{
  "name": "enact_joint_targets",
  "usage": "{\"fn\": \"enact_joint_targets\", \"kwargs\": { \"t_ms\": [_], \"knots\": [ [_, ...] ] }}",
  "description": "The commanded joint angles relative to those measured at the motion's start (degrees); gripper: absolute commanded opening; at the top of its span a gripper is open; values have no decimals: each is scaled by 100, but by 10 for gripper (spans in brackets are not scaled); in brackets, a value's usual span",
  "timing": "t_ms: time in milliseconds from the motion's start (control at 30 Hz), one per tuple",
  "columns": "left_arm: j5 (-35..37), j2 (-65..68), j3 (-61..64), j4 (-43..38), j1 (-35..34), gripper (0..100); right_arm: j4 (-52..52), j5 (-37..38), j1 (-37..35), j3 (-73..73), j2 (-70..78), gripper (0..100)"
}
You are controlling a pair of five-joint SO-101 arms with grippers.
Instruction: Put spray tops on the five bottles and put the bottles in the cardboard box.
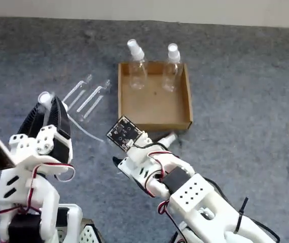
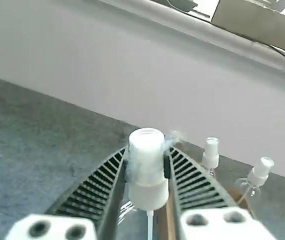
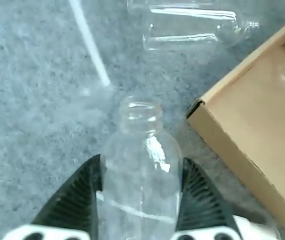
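Note:
My left gripper (image 2: 146, 156) is shut on a white spray top (image 2: 146, 167), held raised with its thin dip tube (image 2: 148, 225) hanging below; from above the spray top (image 1: 45, 97) sits left of the box. My right gripper (image 3: 141, 167) is shut on a clear bottle (image 3: 140, 150) with an open neck, held just off the near left corner of the cardboard box (image 3: 242, 110). The tip of the dip tube (image 3: 90, 42) lies just beyond that neck. Two bottles with spray tops (image 1: 137, 66) (image 1: 171, 66) stand at the back of the cardboard box (image 1: 187, 96).
Clear loose bottles (image 1: 91, 96) lie on the grey carpet left of the box; one of them (image 3: 192, 27) is beyond the held bottle. The right arm (image 1: 185, 195) stretches in from the near right. A pale wall (image 2: 132, 65) rises behind the carpet.

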Motion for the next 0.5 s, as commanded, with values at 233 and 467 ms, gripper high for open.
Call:
{"fn": "enact_joint_targets", "kwargs": {
  "t_ms": [233, 467],
  "knots": [
    [-97, -207, 505, -1829, -954, 4, -127, -62, -4, -13, -189, 5],
    [-299, 119, -1086, -1749, -1086, 4, -127, -62, -4, 163, -189, 5]
  ]
}}
